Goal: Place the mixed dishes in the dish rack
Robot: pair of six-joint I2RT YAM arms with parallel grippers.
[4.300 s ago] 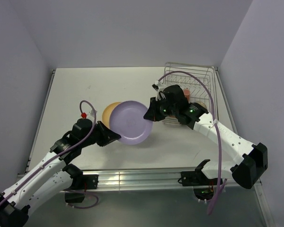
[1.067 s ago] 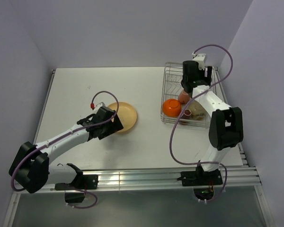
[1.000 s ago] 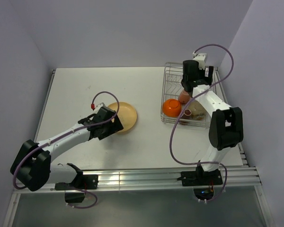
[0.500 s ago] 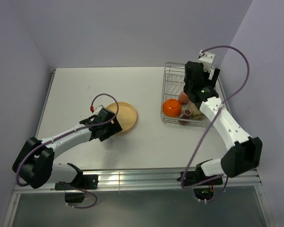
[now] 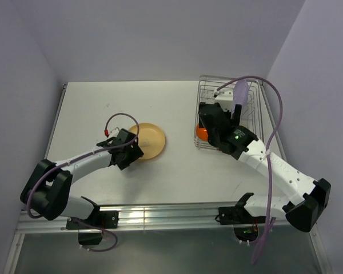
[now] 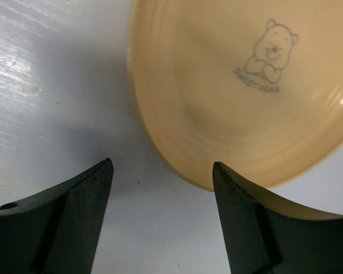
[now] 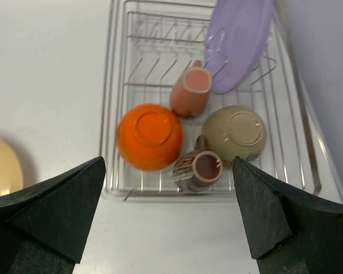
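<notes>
Plate and left claw are the pairing that counts: the tan plate (image 5: 147, 140) lies flat and face up on the table (image 5: 177, 174), the only dish outside the rack (image 5: 253, 117), and the left claw (image 5: 130, 154) sits just at its near-left rim. From the left wrist view the plate is straight ahead and slightly right. One finger (image 6: 74, 220) stands over bare table clear of the rim, while the other (image 6: 257, 228) reaches the rim's lowest curve, so the edge runs slantwise through the gap. The jaws are apart and grip nothing. Being round, the plate has no long axis to line up with; what matters, I judge, is that the rim ends up squarely between the two fingers, which calls for a small shift toward the plate before any squeeze. The right claw (image 7: 168, 165) hangs spread wide and empty over the rack's near-left side, well apart from the tan plate, so the left arm is plainly the nearer one. Inside the rack are the lilac plate (image 7: 240, 40) standing on edge at the back, the mug (image 7: 190, 92), the orange bowl (image 7: 150, 137) and pale bowl (image 7: 234, 132), both upside down, and the cup (image 7: 197, 169).
</notes>
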